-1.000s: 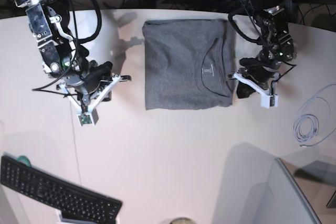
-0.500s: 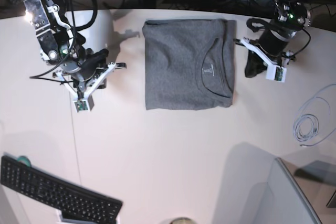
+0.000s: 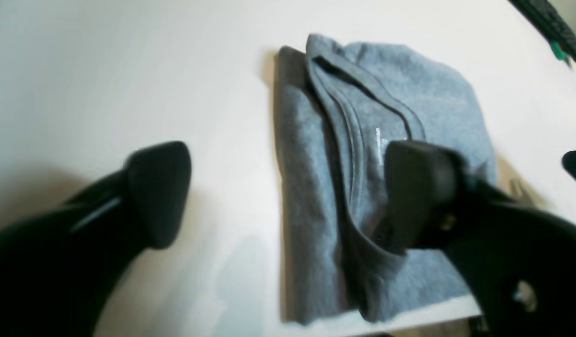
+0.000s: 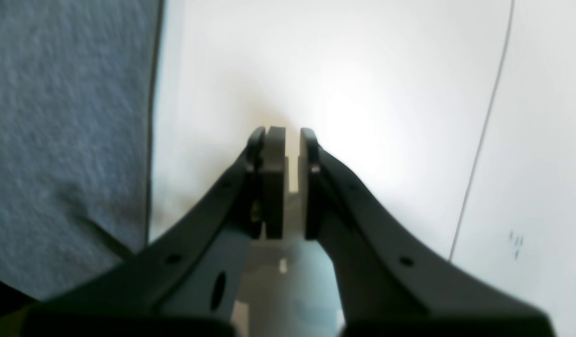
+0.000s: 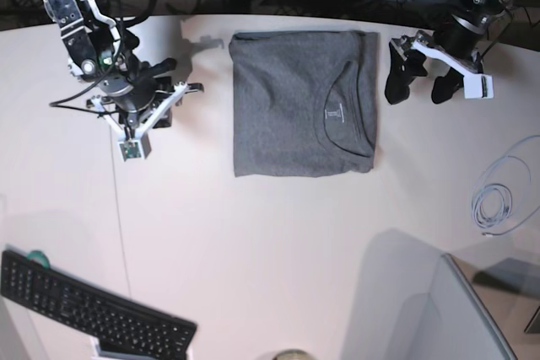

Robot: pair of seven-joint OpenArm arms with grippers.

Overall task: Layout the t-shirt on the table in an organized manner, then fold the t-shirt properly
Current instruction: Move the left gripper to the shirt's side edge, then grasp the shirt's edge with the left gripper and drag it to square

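Two arms are mine, and neither is touching the cloth. On the large white smooth table (image 5: 278, 250) the heather-grey cotton t-shirt (image 5: 299, 107) lies folded into a neat rectangle toward twelve o'clock of the tabletop, collar side up, with the small pale printed label (image 5: 334, 113) showing inside the neckline. My left gripper (image 5: 418, 83) sits at three o'clock of the shirt, just beside its edge but apart from it, jaws spread wide with nothing between them; in the left wrist view its two black fingers (image 3: 159, 192) stand far apart, one over bare table, the other in front of the grey fabric (image 3: 362, 187), whose stacked layers show along one edge. My right gripper (image 5: 164, 99) is at nine o'clock of the shirt, clear of it, its jaws drawn nearly together with only a thin slit between the pads (image 4: 273, 182) and nothing held; its wrist view shows the shirt's edge (image 4: 58, 117) at nine o'clock and a thin dark seam line (image 4: 479, 140) at three o'clock. At seven o'clock of the table a black keyboard (image 5: 93, 309) lies, and at four o'clock a coiled pale cable (image 5: 494, 204).
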